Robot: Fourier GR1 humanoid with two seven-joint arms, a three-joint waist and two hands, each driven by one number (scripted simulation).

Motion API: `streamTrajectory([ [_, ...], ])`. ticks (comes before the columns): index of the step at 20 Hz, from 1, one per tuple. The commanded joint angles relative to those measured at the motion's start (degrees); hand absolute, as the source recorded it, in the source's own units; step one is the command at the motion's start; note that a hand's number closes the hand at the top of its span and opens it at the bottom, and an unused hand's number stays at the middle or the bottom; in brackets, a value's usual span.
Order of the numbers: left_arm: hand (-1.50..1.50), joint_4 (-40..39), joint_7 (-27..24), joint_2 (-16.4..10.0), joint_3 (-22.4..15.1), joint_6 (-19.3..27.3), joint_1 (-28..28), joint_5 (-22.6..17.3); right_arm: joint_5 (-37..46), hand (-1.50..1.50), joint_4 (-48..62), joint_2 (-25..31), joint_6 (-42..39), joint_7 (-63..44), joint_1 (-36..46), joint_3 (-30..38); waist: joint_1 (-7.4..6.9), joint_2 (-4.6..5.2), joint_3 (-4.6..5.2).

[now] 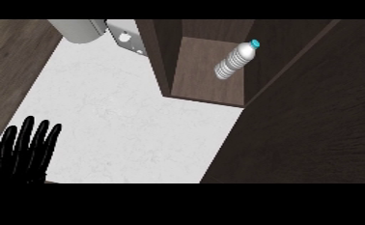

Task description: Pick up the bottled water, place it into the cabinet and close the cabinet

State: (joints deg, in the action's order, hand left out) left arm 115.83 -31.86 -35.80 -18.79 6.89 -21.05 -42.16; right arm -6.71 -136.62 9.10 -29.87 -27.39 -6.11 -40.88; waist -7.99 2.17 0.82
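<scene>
Bottled water, a clear ribbed plastic bottle with a blue cap (235, 61), is already inside the open dark wooden cabinet (203, 81); only the closing is left.
The black left robot hand (27, 149) rests at the white marble table's (135, 122) near-left corner, fingers straight, holding nothing. The cabinet is at the far-right edge, well apart. The next move probably calls for swinging the dark door panel (306, 122) shut.

A white marbled counter (128, 122) lies in even light. Dark wood (21, 50) borders the counter's left edge; at its far end sit a grey cylinder (77, 28) and a pale metal plate (128, 39).
</scene>
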Motion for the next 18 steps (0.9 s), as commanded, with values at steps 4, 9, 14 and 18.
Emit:
streamTrajectory([
  [4, -1.50, 0.14, 0.67, -0.98, -0.27, -1.81, 1.07, 0.01, -12.75, 1.50, 12.92, -8.68, 5.15, -5.28, 0.56, -4.87, -1.85, 0.97, -0.07],
  [9, -1.50, -0.01, 0.30, -1.48, 1.78, -1.58, -0.37, -0.91, -13.79, 1.50, 10.52, -8.69, 12.13, -1.99, -0.89, 3.53, 0.70, 0.03, -0.22],
  [14, -1.50, -0.48, -0.42, -0.71, 1.77, -1.47, -1.36, -1.06, -12.03, 1.50, 9.78, -8.72, 16.58, 1.16, -2.33, 10.00, 2.40, 0.06, -0.25],
  [18, -1.50, -0.25, -0.72, -0.89, 2.29, -2.30, -1.77, -1.62, -12.85, 1.50, 11.95, -8.76, 20.05, 2.53, -0.29, 13.55, 1.23, 0.23, -0.26],
])
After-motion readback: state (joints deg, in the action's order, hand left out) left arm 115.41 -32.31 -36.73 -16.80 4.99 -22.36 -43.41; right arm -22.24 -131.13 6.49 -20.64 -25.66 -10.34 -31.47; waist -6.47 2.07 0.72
